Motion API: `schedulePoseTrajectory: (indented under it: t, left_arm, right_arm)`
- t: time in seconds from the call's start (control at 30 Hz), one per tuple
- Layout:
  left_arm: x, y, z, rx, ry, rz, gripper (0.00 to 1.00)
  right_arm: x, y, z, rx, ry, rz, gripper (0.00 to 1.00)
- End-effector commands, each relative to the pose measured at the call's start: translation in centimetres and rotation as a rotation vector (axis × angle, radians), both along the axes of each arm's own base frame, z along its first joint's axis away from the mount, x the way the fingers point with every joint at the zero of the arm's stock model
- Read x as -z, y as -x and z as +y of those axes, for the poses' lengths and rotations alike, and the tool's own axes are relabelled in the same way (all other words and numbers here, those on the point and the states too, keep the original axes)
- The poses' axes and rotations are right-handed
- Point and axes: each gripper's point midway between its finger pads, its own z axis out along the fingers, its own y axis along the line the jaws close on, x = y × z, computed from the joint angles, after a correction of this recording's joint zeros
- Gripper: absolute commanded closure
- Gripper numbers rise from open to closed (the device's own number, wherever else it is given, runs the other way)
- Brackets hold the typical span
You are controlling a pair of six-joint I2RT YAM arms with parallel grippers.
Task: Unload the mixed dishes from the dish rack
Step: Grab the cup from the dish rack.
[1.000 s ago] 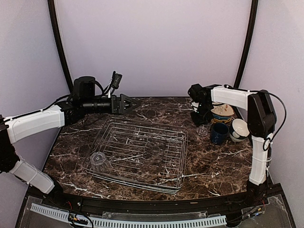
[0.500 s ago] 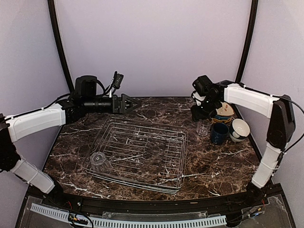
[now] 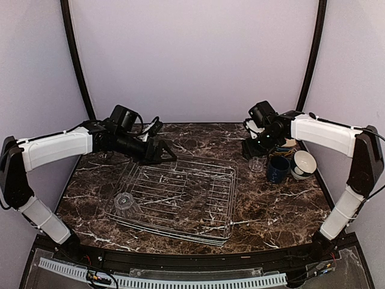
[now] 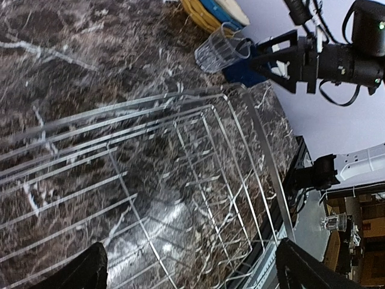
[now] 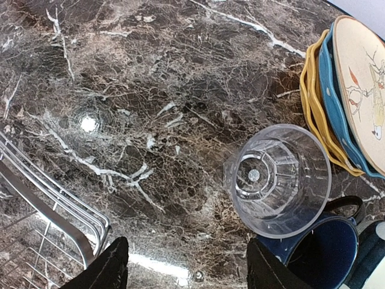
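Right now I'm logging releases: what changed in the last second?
The right gripper let go of the clear glass beside the mug and lifted away. The left gripper swung down toward the dish rack's far edge. The second glass stayed in the rack.

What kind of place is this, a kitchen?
Likely a robot test booth, not a kitchen: plain lilac walls, two robot arms over a marble-patterned table, and a wire dish rack.

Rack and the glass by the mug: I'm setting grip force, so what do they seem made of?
Rack: thin metal wire with a shiny silver finish that glints, probably chromed or stainless.
Glass beside the mug: clear and glossy, with the tabletop showing through it. It could be glass or hard plastic; I cannot tell which.
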Motion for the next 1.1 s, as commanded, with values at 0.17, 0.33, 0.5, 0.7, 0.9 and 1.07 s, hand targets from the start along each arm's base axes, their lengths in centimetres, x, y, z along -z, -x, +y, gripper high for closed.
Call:
schedulePoseTrajectory:
  t: [0.17,0.33,0.5,0.7,0.9,1.07]
  left_arm:
    - [1.4,5.8,10.3,-0.157,-0.407,0.053,0.03]
    - [3.5,8.7,13.7,-0.219,-0.532,0.152,0.03]
    - [5.2,10.3,14.2,-0.258,-0.517,0.231,0.03]
    - [6.6,11.0,14.4,-0.257,-0.560,0.250,0.03]
    - [7.2,11.4,14.3,-0.240,-0.649,0.225,0.03]
    - [8.3,12.0,14.0,-0.210,-0.735,0.220,0.04]
  right_arm:
    - [-0.1,-0.6,1.3,-0.053,-0.038,-0.053,0.34]
    - [-0.3,-0.5,1.1,-0.052,-0.044,-0.077,0.32]
    - [-0.5,-0.5,1.5,-0.063,-0.069,-0.089,0.29]
    - [-1.2,-0.2,1.5,-0.065,-0.095,-0.107,0.23]
    - [-1.9,0.1,1.2,-0.063,-0.099,-0.125,0.17]
    - [-2.2,0.2,1.2,-0.065,-0.109,-0.136,0.14]
